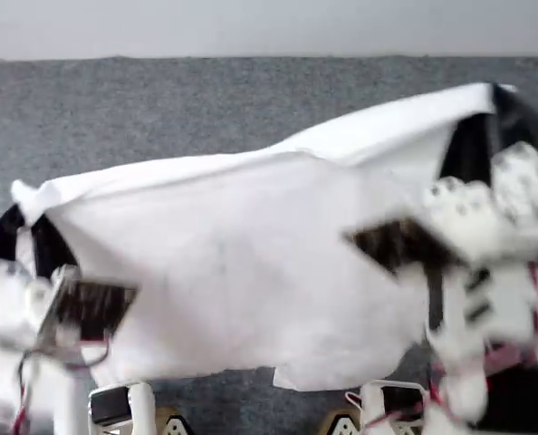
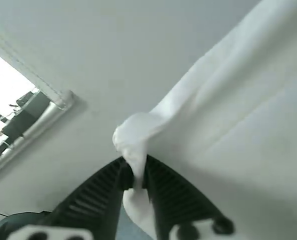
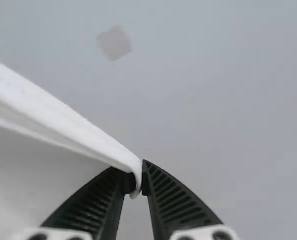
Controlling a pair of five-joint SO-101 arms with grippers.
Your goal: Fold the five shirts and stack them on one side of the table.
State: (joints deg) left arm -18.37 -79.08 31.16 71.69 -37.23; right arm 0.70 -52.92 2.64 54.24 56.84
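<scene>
Grey felt-like table point(image 1: 160, 109) with a pale wall point(image 1: 251, 27) along 12 o'clock in the high view. One white shirt point(image 1: 251, 263) is off the table, stretched like a sheet between the two arms and covering most of the middle of the table. Its top edge runs from a corner at 9 o'clock up to a corner at 2 o'clock, and its loose lower hem hangs toward 6 o'clock by the arm bases. Left arm point(image 1: 15, 308) is at 8 o'clock, right arm point(image 1: 495, 227) at 3 to 4 o'clock. Left gripper point(image 2: 136, 177) is clenched on a bunched knob of cloth, with a wad sticking out past the jaws. Right gripper point(image 3: 137, 182) is pinched on a thin doubled edge right at the tips. Judgement: this is the spread-and-lay step before the first fold. To do it well, level the two corners, since the right one looks higher. Hold tension across the top edge, then lower toward 12 o'clock so the hem lands first and the body lays out flat. The right grasp looks shallow and could slip under a hard pull, so no jerks. Room: bare grey table from 10 to 12 o'clock, enough to lay the shirt out. It's tight at 6 o'clock, where the hem is near the bases and cables, so drag away from there.
</scene>
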